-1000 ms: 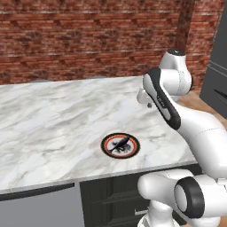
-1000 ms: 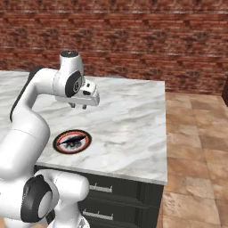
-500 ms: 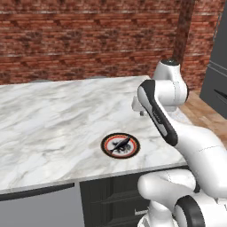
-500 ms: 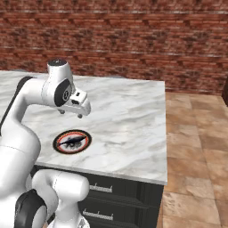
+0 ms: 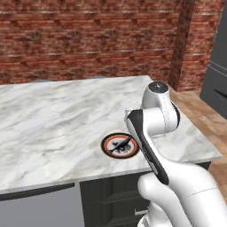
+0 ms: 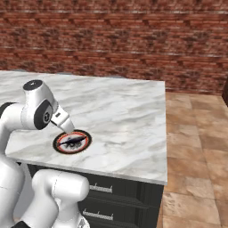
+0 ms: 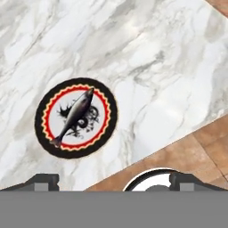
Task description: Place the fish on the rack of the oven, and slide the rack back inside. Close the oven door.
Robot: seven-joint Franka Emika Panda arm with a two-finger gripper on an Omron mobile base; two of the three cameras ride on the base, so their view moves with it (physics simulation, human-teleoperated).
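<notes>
Firstly, left base view: the fish point(image 5: 121, 145) lies on a round red-rimmed plate point(image 5: 109, 149) near the front edge of the marble desk point(image 5: 53, 119), at centre frame. The white arm rises from the lower right and bends over the plate, its elbow link hiding the plate's right side. A brick wall point(image 5: 88, 40) fills the top of the frame.

Right base view: the plate point(image 6: 71, 141) with the fish point(image 6: 73, 140) sits at left centre, near the desk's point(image 6: 120, 111) front edge. The arm's wrist hangs just above the plate's upper-left rim. Tiled floor point(image 6: 196, 147) occupies the right side.

Hand view: the fish point(image 7: 75, 115) lies diagonally on the plate point(image 7: 76, 118), head toward upper right, tail toward lower left, at left centre. The tool point(image 7: 114, 180) has its tips at the bottom edge, spread wide and holding nothing; the fish is above and left of their midpoint, well apart from both.

Judged step: approach to pick up the fish. The next move calls for shifting toward the plate, aligning the jaws across the slim body, then descending.
</notes>
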